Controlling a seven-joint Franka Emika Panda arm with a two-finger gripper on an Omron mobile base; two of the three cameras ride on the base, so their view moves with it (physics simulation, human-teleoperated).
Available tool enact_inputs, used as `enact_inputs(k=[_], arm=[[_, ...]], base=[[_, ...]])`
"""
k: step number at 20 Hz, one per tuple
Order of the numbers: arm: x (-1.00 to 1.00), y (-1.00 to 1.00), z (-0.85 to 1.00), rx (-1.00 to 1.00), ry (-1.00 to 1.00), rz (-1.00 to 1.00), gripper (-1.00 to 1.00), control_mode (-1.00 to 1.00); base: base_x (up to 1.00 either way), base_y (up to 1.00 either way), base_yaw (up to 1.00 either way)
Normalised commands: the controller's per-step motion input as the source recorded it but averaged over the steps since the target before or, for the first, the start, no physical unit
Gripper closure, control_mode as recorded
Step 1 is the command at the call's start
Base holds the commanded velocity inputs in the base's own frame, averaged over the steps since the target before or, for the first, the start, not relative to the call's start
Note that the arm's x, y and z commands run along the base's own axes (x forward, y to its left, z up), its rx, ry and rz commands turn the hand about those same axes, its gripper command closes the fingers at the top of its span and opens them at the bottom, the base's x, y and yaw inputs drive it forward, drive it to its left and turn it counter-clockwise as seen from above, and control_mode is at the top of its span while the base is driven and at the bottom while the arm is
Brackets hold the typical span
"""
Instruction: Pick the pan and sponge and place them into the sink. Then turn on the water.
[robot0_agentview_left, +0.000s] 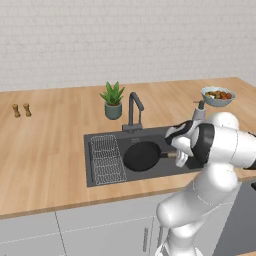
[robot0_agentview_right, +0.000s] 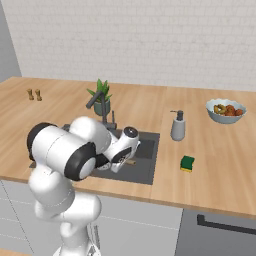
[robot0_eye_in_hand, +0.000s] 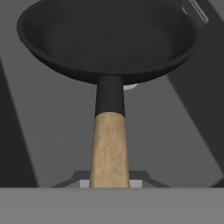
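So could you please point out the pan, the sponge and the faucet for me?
pan (robot0_agentview_left: 141, 155), left base view, on the black inside of it.
sponge (robot0_agentview_right: 187, 162), right base view, on its green top.
faucet (robot0_agentview_left: 132, 111), left base view, on its upright stem.

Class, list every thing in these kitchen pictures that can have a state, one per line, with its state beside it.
pan: in the sink, beside the wire rack, handle at the gripper
gripper: at the pan's wooden handle; grip cannot be told
sponge: on the counter, right of the sink, untouched
sink: holds the pan, no sponge yet
faucet: off, no water running
soap dispenser: upright on the counter
bowl: upright, full of fruit
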Motion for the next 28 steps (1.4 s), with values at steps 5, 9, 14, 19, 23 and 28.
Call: enact_inputs(k=[5, 9, 14, 19, 23, 28], arm=[[0.46, 0.0, -0.24, -0.03, 0.07, 0.0, 1.0, -1.0], [0.43, 0.0, -0.35, -0.02, 0.09, 0.01, 1.0, -1.0], [0.47, 0.0, -0.3, -0.01, 0.04, 0.02, 1.0, -1.0], [0.44, 0.0, -0.31, 0.0, 0.0, 0.02, 1.0, -1.0], [0.37, 0.11, -0.39, -0.04, 0.0, 0.01, 1.0, -1.0], [0.22, 0.24, -0.38, -0.08, 0.0, 0.0, 1.0, -1.0]], base=[[0.0, 0.0, 0.0], [0.0, 0.0, 0.0], [0.0, 0.0, 0.0], [0.0, 0.0, 0.0], [0.0, 0.0, 0.0], [0.0, 0.0, 0.0]])
